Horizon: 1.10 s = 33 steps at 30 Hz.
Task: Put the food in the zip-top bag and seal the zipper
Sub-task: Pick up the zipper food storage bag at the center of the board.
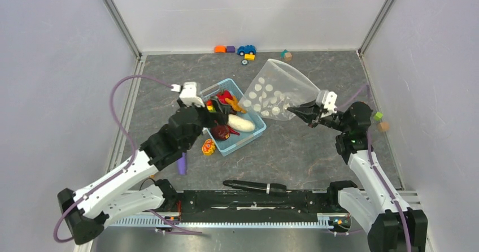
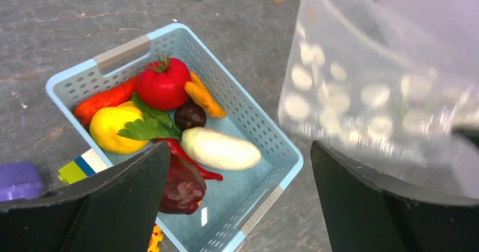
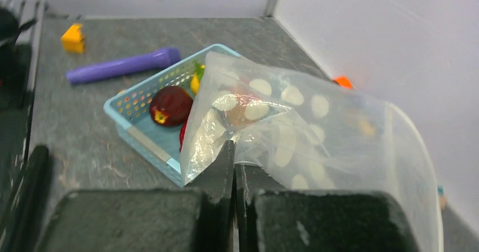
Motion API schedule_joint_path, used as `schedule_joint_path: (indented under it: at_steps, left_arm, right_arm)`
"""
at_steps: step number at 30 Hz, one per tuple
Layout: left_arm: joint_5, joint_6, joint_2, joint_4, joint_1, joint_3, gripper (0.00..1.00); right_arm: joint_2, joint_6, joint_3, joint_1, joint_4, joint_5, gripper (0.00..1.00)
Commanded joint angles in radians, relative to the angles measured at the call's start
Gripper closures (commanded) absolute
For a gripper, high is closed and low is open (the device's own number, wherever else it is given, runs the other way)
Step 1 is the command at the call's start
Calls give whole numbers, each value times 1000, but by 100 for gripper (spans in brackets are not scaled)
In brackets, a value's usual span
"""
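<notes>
The food lies in a light-blue basket (image 1: 257, 134): a white oblong (image 2: 219, 148), a yellow round piece (image 2: 113, 129), a red tomato (image 2: 164, 83), a maroon piece (image 2: 182, 187), a red chili (image 2: 181, 153) and an orange carrot (image 2: 204, 96). My left gripper (image 2: 237, 207) hovers open over the basket's left side, holding nothing. My right gripper (image 3: 234, 156) is shut on an edge of the dotted zip-top bag (image 1: 277, 91), which is held up off the table just right of the basket. I cannot make out the zipper.
A purple stick (image 1: 182, 163) and a small yellow-red toy (image 1: 208, 147) lie left of the basket. A black pen-like tool (image 1: 248, 185) rests near the arm bases. A toy car (image 1: 246, 50) and blocks (image 1: 225, 49) sit along the back wall, with more blocks (image 1: 379, 121) by the right wall.
</notes>
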Motion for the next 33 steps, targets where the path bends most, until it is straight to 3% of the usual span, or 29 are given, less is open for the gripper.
schedule_joint_path:
  at_steps: [1,3,6,10,14,22,23,24,26,29,30,31,33]
  left_arm:
    - [148,-214,-25,-57,136,30,0]
    - [309,-227,9,-33,206,30,0]
    - [500,-231,82,61,244,18,0]
    - [713,-267,197,179,264,31,0]
    - [775,-326,299,308,265,34,0]
    - [782,-292,388,339,265,58,0]
    - [785,-288,388,345,265,56,4]
    - [791,-284,386,353,265,56,14]
    - [799,-269,381,365,265,52,40]
    - [815,-243,377,382,265,53,90]
    - [820,-230,377,391,265,53,98]
    - [835,-207,377,408,265,52,98]
    - [880,-139,377,459,265,52,98]
  right_arm:
    - [-10,-522,99,44,-254,-261,100]
    - [-15,-745,138,74,-471,-283,100]
    - [-27,-986,170,125,-659,-283,100]
    - [-30,-1080,190,185,-753,-224,100]
    - [-14,-1135,217,240,-818,-181,100]
    - [-11,-1178,242,282,-876,-161,100]
    - [-13,-1181,239,284,-876,-160,100]
    - [-13,-1179,237,285,-876,-158,100]
    - [-11,-1173,233,287,-875,-146,100]
    - [-5,-1116,236,288,-855,-121,100]
    - [-4,-1084,234,286,-843,-109,100]
    - [-4,-1042,231,287,-823,-96,99]
    - [-7,-926,218,288,-755,-58,76]
